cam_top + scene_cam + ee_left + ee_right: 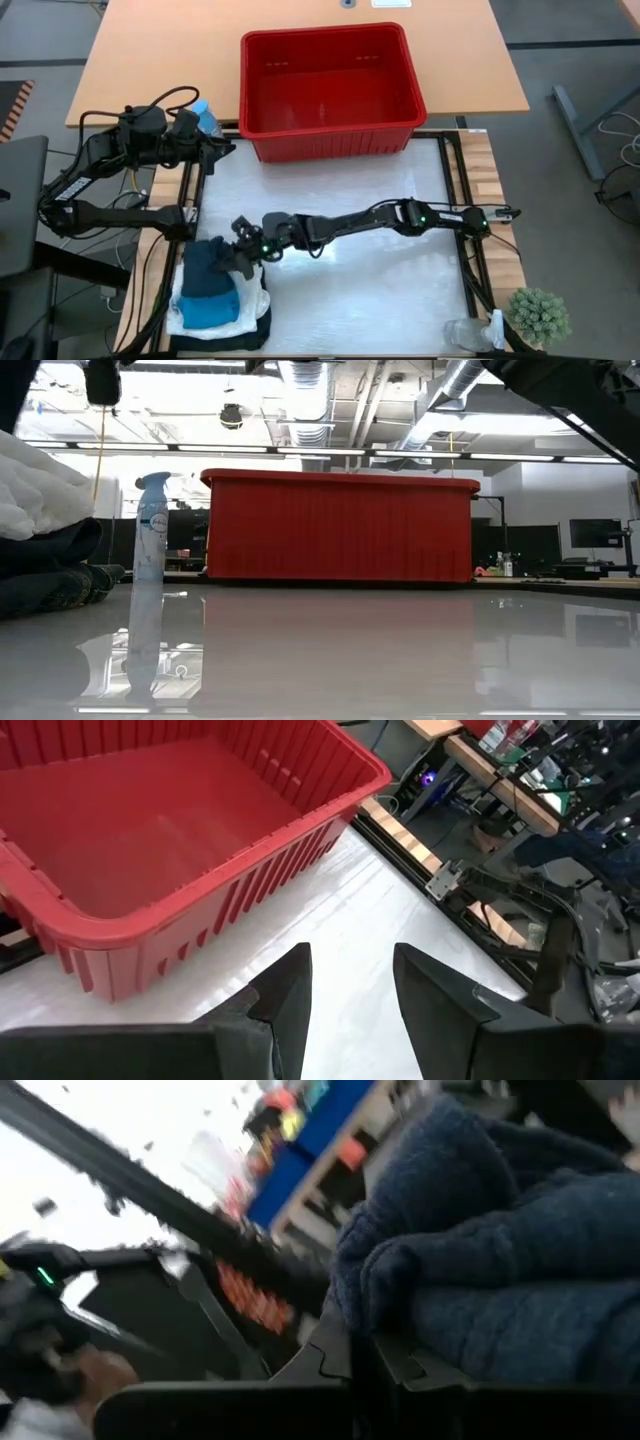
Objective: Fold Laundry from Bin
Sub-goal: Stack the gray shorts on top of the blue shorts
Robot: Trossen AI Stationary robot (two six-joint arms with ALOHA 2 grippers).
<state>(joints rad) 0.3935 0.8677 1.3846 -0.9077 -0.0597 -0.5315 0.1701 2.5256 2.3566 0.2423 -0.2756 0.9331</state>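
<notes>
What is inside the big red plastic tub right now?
Nothing visible: the red rectangular plastic tub shows only its bare floor from above and in the left wrist view. The low view shows only its outer wall.

From my overhead feed the light was even and bright, and the white table surface (pixel 340 210) washed out to a pale glare with only soft shadows under the arms. At table height, long ceiling strip lights (pixel 300 452) lit the room, and the glossy tabletop mirrored the red bin (pixel 340 525) and the spray bottle (pixel 150 530). My right wrist feed was heavily smeared; the dark blue cloth (pixel 500 1260) read soft and the background blurred to streaks.
</notes>
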